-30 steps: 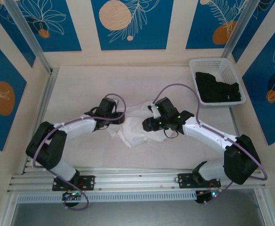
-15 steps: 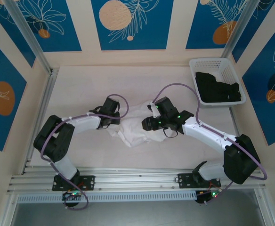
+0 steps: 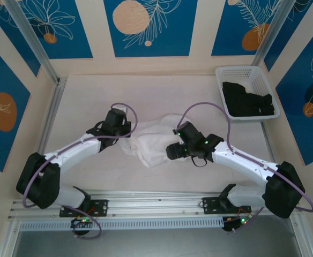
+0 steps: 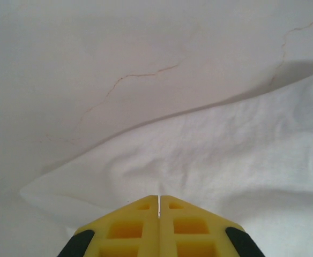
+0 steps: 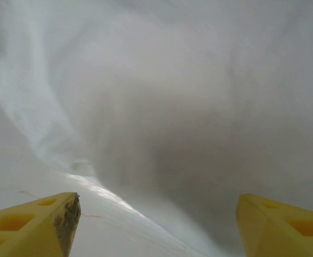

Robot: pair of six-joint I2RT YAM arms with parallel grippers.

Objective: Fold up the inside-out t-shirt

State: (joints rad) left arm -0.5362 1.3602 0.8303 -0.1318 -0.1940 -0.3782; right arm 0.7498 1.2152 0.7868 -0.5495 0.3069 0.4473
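The inside-out t-shirt [image 3: 154, 136] lies bunched and wrinkled in the middle of the table, between the two arms. My left gripper [image 3: 125, 137] is at its left edge. In the left wrist view the yellow jaws [image 4: 159, 198] are pressed together with nothing between the tips, and the t-shirt [image 4: 226, 155] lies below them. My right gripper [image 3: 170, 151] sits at the shirt's right side. In the right wrist view its fingers [image 5: 156, 214] stand wide apart with nothing between them, close in front of a rising fold of the t-shirt [image 5: 172, 107].
A white basket [image 3: 242, 69] holding a black garment [image 3: 247, 99] stands at the back right. Aluminium rails run along the left side and the near edge of the table. Bare tabletop [image 4: 92, 53] lies beyond the shirt's left edge.
My left gripper has shut above the shirt's left edge and its arm has stretched out to the left. My right gripper has opened wide and drawn back slightly toward the near right.
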